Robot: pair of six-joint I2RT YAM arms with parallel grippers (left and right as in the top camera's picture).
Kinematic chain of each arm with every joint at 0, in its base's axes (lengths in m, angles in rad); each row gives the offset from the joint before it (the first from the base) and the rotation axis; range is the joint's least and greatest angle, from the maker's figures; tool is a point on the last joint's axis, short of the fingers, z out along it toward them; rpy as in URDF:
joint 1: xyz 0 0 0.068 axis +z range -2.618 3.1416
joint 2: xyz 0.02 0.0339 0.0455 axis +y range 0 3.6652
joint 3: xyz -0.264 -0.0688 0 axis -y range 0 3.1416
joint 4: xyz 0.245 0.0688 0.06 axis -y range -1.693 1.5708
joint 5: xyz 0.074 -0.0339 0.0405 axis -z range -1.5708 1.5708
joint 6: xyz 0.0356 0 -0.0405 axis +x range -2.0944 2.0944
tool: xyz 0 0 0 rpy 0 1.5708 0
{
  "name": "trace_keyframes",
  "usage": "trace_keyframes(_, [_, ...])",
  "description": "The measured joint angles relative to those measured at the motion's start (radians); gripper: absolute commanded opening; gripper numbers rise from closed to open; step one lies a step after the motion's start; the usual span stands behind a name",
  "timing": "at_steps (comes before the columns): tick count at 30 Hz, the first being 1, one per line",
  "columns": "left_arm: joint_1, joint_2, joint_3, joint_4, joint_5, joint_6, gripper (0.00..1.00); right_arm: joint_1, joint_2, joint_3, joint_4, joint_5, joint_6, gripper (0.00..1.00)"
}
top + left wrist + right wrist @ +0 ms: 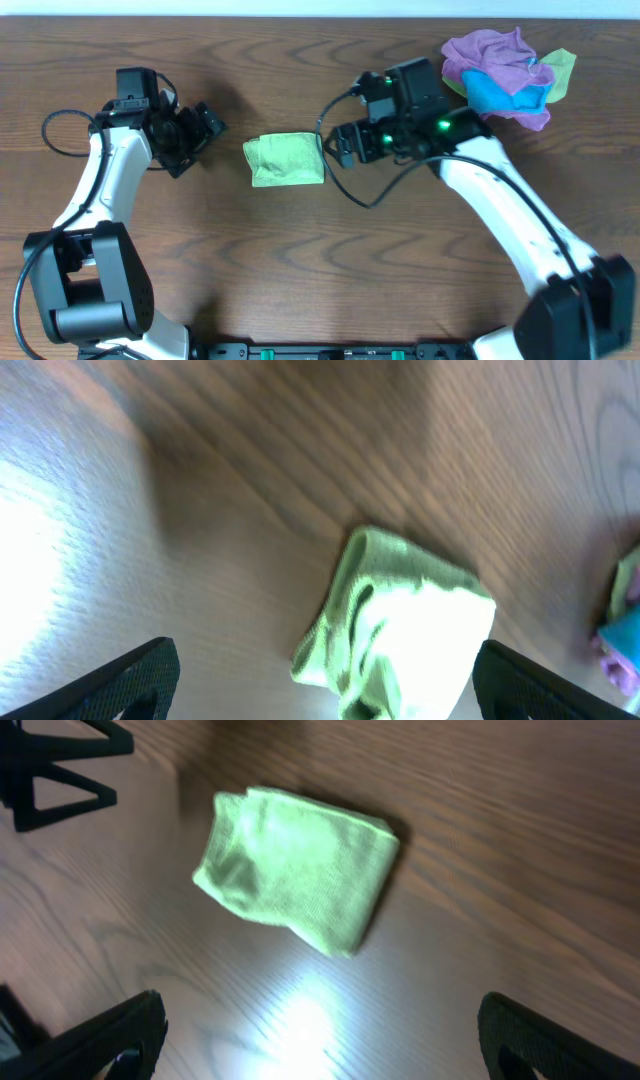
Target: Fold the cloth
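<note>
Cloth point(286, 160) lies mid-bench, between the two arms, nothing touching it. It is already down to a small thick rectangle, several layers deep. The edge toward the right arm looks clean and creased. The end toward the left arm is puffier, with layers gaping a little and a rounded lip showing in the left wrist view.

Left tool point(200, 142): spread wide, nothing between the jaws, hanging just off the cloth's left side. Right tool point(338, 146): also spread wide and bare, close beside the cloth's right edge, not on it. From each wrist camera the cloth sits clear of the jaws, flat on the wood.

Heap of other cloths at the far right corner of the bench point(300, 265): purple cloth point(490, 52) over blue cloth point(505, 95), well apart from the work.

Step in hand, as I judge it: the left tool moving in to grasp the cloth's left end as the right arm withdraws, with both tools off the fabric. The job looks near done.

What comes next is a pinch at the loose left end, and the bundle is thick and springy enough that it may pop open unless pressed flat.
</note>
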Motion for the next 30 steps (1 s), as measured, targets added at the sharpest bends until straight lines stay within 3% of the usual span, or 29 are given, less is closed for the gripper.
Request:
trace_keyframes(6, [-0.052, 0.000, 0.000, -0.044, 0.046, 0.000, 0.95, -0.076, -0.212, -0.141, -0.031, 0.028, -0.049, 0.99])
trace_keyframes(11, [-0.132, 0.000, 0.000, -0.045, 0.037, -0.002, 0.95, -0.171, -0.497, -0.391, -0.037, 0.022, -0.056, 0.99])
trace_keyframes(18, [-0.132, 0.000, -0.054, -0.010, 0.049, -0.045, 0.95, -0.275, -0.855, -0.603, -0.080, -0.011, -0.011, 0.99])
trace_keyframes(24, [-0.131, 0.000, -0.172, 0.121, 0.101, -0.101, 0.95, -0.284, -1.012, -0.660, -0.184, -0.024, 0.034, 0.99])
trace_keyframes(30, [-0.137, 0.000, -0.272, 0.249, 0.129, -0.176, 0.95, -0.285, -1.036, -0.660, -0.195, -0.027, 0.066, 0.99])
